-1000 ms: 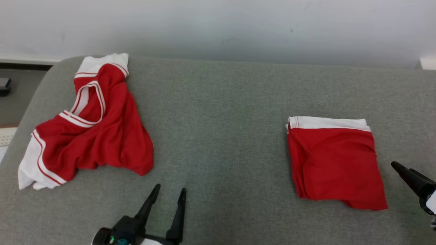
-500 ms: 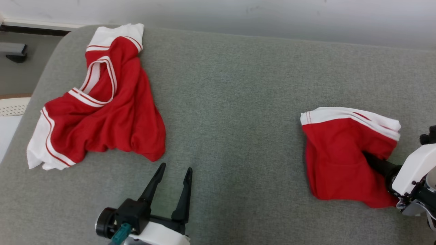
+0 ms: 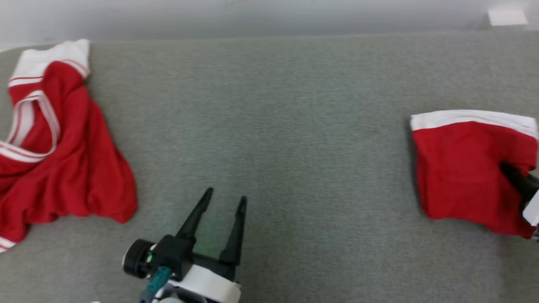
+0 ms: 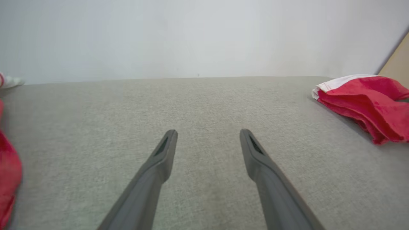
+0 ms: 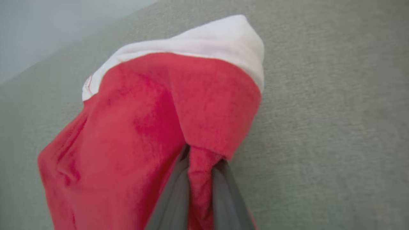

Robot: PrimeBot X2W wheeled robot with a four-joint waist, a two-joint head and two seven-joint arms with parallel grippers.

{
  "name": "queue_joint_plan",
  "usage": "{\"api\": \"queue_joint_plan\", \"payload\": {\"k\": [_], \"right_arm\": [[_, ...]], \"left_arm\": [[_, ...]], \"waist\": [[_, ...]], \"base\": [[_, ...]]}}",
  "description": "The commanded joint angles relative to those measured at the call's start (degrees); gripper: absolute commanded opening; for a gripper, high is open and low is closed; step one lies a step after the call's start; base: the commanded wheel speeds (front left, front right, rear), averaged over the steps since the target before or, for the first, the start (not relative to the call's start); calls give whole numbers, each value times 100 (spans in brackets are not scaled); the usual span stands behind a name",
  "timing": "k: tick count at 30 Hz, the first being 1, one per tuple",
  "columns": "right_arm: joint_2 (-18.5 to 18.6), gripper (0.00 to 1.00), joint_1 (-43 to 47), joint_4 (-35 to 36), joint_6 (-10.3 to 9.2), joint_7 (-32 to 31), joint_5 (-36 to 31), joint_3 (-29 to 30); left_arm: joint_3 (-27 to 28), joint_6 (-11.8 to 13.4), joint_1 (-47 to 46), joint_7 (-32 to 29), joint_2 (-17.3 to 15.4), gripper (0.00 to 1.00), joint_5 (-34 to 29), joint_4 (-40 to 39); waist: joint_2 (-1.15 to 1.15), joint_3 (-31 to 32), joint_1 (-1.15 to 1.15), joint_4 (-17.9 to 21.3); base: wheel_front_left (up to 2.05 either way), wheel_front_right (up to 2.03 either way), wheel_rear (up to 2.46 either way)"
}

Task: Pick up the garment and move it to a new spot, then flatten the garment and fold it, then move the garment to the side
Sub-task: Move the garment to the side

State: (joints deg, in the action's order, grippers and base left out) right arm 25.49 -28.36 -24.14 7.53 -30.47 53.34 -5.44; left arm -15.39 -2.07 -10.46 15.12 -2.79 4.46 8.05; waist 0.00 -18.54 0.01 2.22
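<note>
Head view: a grey fabric surface (image 3: pixel 273 126) runs from side to side, with a pale wall (image 3: pixel 252 17) behind its far edge. The crumpled garment (image 3: pixel 63 168), red with white striped trim, lies at the far left corner, cut off by the frame's left edge. The folded garment (image 3: pixel 459 168), a red rectangle with a white band along its far side, lies toward the right edge, about midway between the far and near edges. The right tool (image 3: pixel 507 170) comes in from the right, and its dark finger disappears into the fold's right side, so its grip cannot be read here. The left tool (image 3: pixel 225 195) hangs over bare fabric near the near edge, its fingers apart and touching neither garment.

Left wrist view: the left tool (image 4: pixel 208 131) stands wide apart over the surface (image 4: pixel 204 102), with nothing between its fingers. From this low angle the folded garment (image 4: pixel 361 95) shows its stacked layers and its white band at the right. A tan board (image 4: pixel 399 57) leans behind it. A strip of the crumpled garment (image 4: pixel 8 172) shows at the left.

Right wrist view: the right tool (image 5: pixel 201 159) is clamped on a pinched ridge of red cloth at the edge of the folded garment (image 5: pixel 143 111). The cloth bunches up ahead of the fingers, with the white band at its far end. Grey surface (image 5: pixel 319 111) lies all around it.
</note>
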Motion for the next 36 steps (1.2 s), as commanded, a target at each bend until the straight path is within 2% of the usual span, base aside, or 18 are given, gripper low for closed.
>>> {"api": "queue_joint_plan", "payload": {"k": [1, 6, 15, 16, 17, 18, 19, 24, 27, 29, 32, 36], "right_arm": [[53, 0, -100, -33, -10, 55, -83, -15], [368, 0, -536, -589, -10, 707, -884, -26], [750, 0, -1612, -1944, -12, 1762, -2411, 256], [752, 6, -1726, -2107, -12, 1835, -2566, 290], [740, 35, -1843, -2265, -12, 1939, -2721, 346], [768, 42, -1961, -2403, -12, 2074, -2906, 419], [804, 100, -2062, -2571, -12, 2222, -3098, 515], [613, 100, -2260, -3029, -12, 2878, -3788, 790], [355, 100, -2095, -3036, -12, 3362, -3712, 1086], [353, 100, -1888, -2920, -12, 3702, -3842, 1187], [68, 100, -1496, -2636, -12, 4096, -3858, 1341], [-215, 100, -681, -1882, -12, 4358, -3863, 1363]], "left_arm": [[-9, -20, -58, 3, -21, 100, -48, -11], [-202, -94, -327, 3, -25, 100, -128, -35], [-543, -222, -549, 3, -25, 100, -284, 37], [-555, -222, -554, 3, -23, 100, -294, 39], [-564, -219, -550, 3, -24, 100, -308, 48], [-566, -220, -549, 3, -33, 100, -308, 55], [-556, -219, -551, 3, -42, 100, -300, 55], [-451, -157, -499, 3, -56, 100, -232, 64], [-403, -109, -370, 3, -51, 100, -154, 83], [-374, -81, -306, 3, -47, 100, -117, 94], [-287, -16, -156, 3, -40, 100, -31, 132], [-159, 64, 116, 3, -36, 100, 74, 189]], "waist": [[0, -117, -1, 169], [0, -352, -1, 215], [0, -740, -1, -64], [0, -763, -1, -82], [0, -781, -1, -92], [0, -794, -1, -97], [0, -803, -1, -98], [0, -640, -1, -34], [0, -365, -1, 28], [0, -164, -1, 72], [0, 193, -1, 154], [0, 689, -1, 198]], "base": [[0, 0, 0], [0, 0, 0], [0, 0, 0], [0, 0, 0], [0, 0, 0], [0, 0, 0], [0, 0, 0], [0, 0, 0], [0, 0, 0], [0, 0, 0], [0, 0, 0], [0, 0, 0]]}}
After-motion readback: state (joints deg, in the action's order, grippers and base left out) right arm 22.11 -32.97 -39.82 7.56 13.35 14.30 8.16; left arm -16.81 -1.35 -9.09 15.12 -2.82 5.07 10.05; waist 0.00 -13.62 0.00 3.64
